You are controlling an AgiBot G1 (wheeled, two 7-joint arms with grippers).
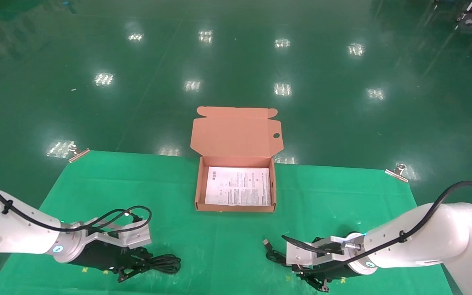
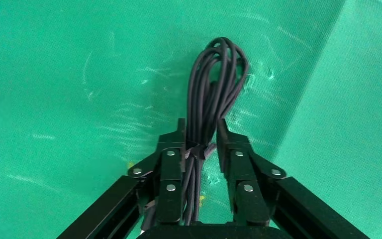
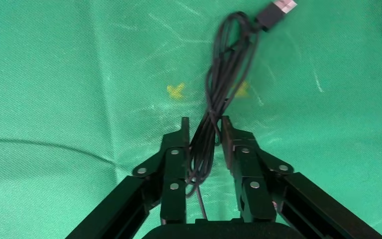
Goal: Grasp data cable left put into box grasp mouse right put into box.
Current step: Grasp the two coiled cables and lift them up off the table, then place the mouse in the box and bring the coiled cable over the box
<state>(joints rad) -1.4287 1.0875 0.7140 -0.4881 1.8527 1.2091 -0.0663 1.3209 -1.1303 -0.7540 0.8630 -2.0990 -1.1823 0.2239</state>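
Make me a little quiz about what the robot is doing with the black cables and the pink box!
1. True or false: the thin black data cable, bundled in loops, already lies inside the shallow salmon-pink cardboard box.
2. What does the right gripper hold? A) a red ball B) the thin black mouse cord with a silver USB plug C) nothing
3. Fill in: the left gripper is closing on the ____.

Key: 1 false, it lies on the green table cloth. 2 C. 3 data cable.
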